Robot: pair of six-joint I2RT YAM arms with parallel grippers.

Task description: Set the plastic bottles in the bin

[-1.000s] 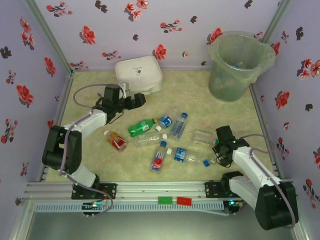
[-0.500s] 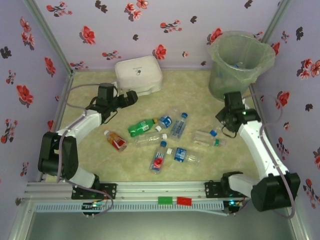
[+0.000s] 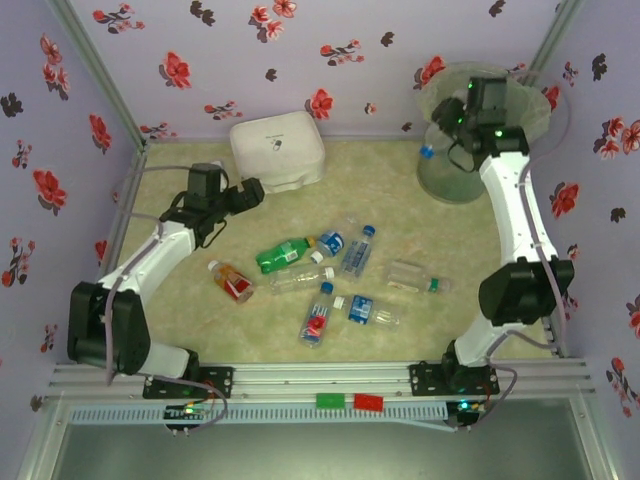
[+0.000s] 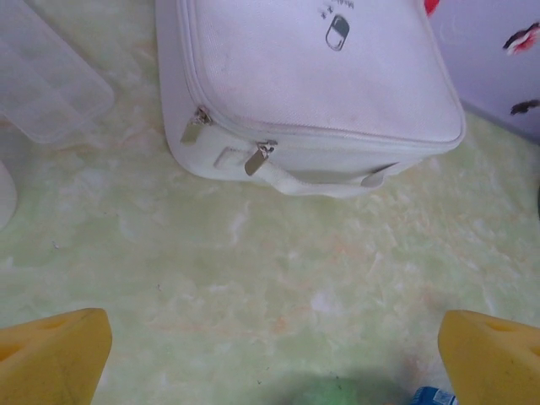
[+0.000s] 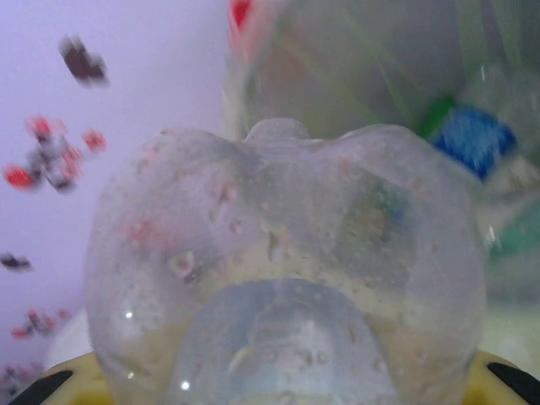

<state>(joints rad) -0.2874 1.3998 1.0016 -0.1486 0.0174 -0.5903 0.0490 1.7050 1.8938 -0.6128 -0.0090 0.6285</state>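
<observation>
1. Bottles are being shown scattered on the middle of the marbled table [image 3: 400, 200] in the top external view. Among them are a green bottle [image 3: 285, 253], a red-labelled bottle [image 3: 232, 281], several clear ones with blue caps and labels, and a clear bottle with a green cap [image 3: 415, 277] lying further right.
2. In that view the right gripper [image 3: 447, 128] is being held high at the left rim of the bin [image 3: 505, 140], which is standing in the far right corner. A clear blue-capped bottle [image 3: 430, 150] is being pinched in its jaws, cap pointing down at the bin's left edge.
3. The left gripper [image 3: 250, 192] is being held well above the table just in front of the white zippered case [image 3: 278, 150], with its jaws spread wide and nothing between them.
4. In the left wrist view, yellow fingertips [image 4: 55, 354] are being shown at both lower corners, far apart, with bare table between. The white zippered case is lying ahead, zip pulls facing the camera, and a flat clear plastic scrap [image 4: 46, 80] is lying to its left.
5. In the right wrist view, the lobed base of the clear blue-capped bottle is being gripped close to the lens, with yellow pads [image 5: 488, 364] pressing it from both sides. The bin's translucent wall is being seen blurred behind it.
</observation>
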